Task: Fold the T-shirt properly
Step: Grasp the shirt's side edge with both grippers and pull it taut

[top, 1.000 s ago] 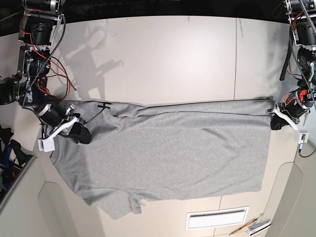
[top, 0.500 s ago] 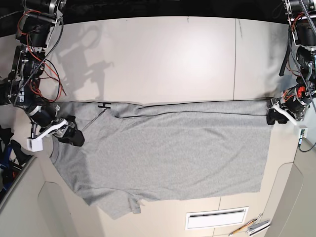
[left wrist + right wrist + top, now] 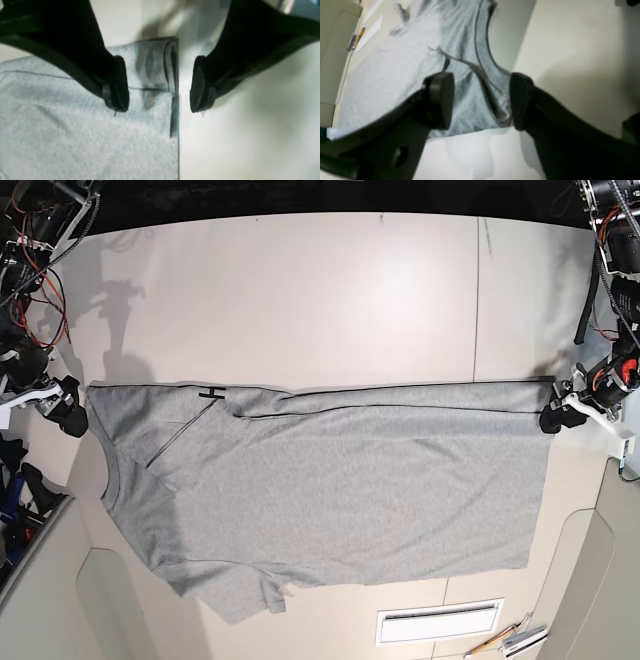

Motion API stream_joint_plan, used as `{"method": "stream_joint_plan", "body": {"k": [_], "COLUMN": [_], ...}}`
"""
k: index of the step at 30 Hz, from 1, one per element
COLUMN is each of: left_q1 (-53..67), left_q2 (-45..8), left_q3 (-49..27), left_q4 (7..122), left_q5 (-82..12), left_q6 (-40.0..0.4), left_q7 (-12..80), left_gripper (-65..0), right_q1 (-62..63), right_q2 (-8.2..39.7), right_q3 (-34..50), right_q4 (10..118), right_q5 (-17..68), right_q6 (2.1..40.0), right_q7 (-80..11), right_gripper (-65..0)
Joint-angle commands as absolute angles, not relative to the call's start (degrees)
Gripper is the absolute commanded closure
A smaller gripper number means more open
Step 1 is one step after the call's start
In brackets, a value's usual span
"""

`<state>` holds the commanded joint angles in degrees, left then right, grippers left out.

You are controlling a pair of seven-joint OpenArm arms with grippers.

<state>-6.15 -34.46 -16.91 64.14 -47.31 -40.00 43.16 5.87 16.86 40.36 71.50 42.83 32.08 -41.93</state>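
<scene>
The heather-grey T-shirt point(image 3: 330, 480) lies flat across the table point(image 3: 330, 290), plain side up, with its top edge folded over. A bit of black lettering point(image 3: 211, 393) shows at that fold. The neck is at the left and the hem at the right. My left gripper point(image 3: 558, 418) is open at the hem's upper right corner. In the left wrist view, my left gripper point(image 3: 158, 100) has one finger point(image 3: 117, 85) over the shirt point(image 3: 75, 140) and the other over bare table. My right gripper point(image 3: 62, 402) is open and empty, just left of the shoulder. The right wrist view shows my right gripper point(image 3: 480, 102) with the shirt's shoulder corner beyond its empty jaws.
A white slotted plate point(image 3: 438, 621) and some pens point(image 3: 512, 640) lie at the front right. Beige raised panels stand at the front left point(image 3: 40, 580) and the front right point(image 3: 600, 580). A seam point(image 3: 476, 300) runs across the table's right part.
My right gripper has moved left off the shirt's shoulder, and the cloth there now lies flat. My left gripper has stayed at the hem corner, shifting slightly.
</scene>
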Motion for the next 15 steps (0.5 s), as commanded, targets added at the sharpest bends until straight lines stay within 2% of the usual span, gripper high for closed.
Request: {"method": "stream_joint_plan", "body": {"k": [1, 5, 10, 15], "left_q1": [-5.67, -3.55, -2.02, -2.04], "left_q2": [-34.48, -34.26, -33.93, -30.33], "left_q3": [-16.91, -16.91, -16.91, -16.88], "left_q4": [64.14, 64.1, 64.1, 64.1], "left_q5": [-47.31, -47.37, -47.05, -45.3], "left_q6": [-40.0, -40.0, -40.0, -40.0], "left_q7": [43.31, 43.31, 43.11, 43.11], "left_gripper": [-41.9, -42.0, -42.0, -41.9], "right_q1": [5.85, 6.17, 6.17, 6.48], "right_q2": [17.02, 17.47, 17.26, 15.94], "right_q3": [40.36, 39.9, 36.03, 29.89], "right_q4": [70.08, 64.55, 62.22, 62.24], "right_q5": [42.83, 42.87, 42.89, 43.09], "right_q6": [32.08, 32.16, 32.18, 32.38], "right_q7": [-41.32, -39.22, -37.43, -37.08], "right_gripper": [-34.9, -44.8, -44.8, -44.7]}}
